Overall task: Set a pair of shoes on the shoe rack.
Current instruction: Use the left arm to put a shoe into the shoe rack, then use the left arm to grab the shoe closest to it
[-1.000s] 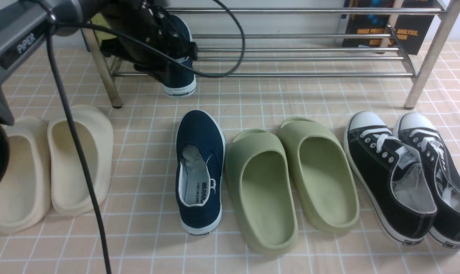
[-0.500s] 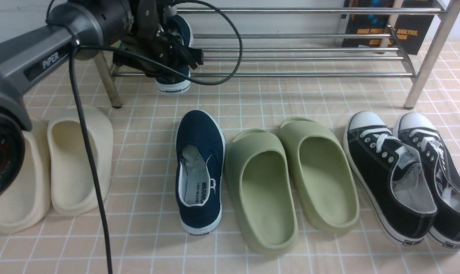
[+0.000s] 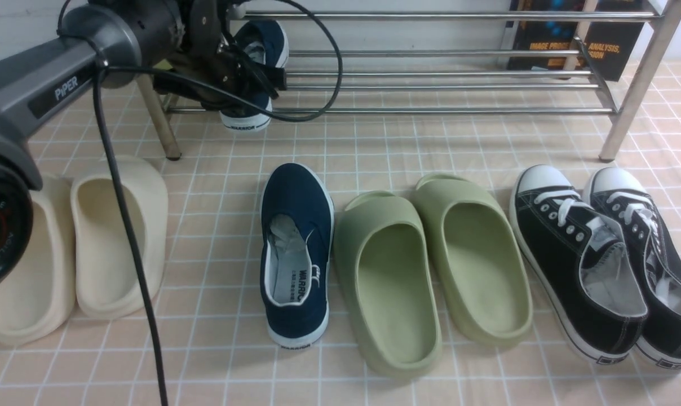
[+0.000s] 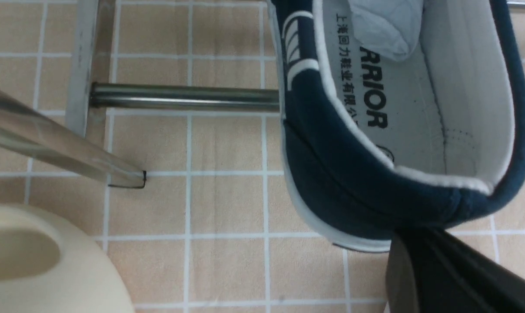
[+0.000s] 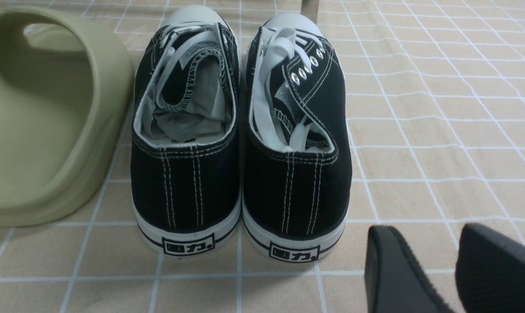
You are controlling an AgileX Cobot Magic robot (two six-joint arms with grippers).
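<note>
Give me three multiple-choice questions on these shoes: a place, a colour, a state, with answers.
1. Where does the navy shoe on the floor lie? A between the cream slides and green slides; B on a chair; C inside a box.
2. What colour are the sneakers at the right? A red; B black; C yellow.
3. What is the left gripper doing? A hanging open; B shut on a cream slide; C shut on the heel of the other navy shoe.
Answers: 1 A, slides flank it; 2 B, black canvas, white toe caps; 3 C, it clamps the heel in the left wrist view.
</note>
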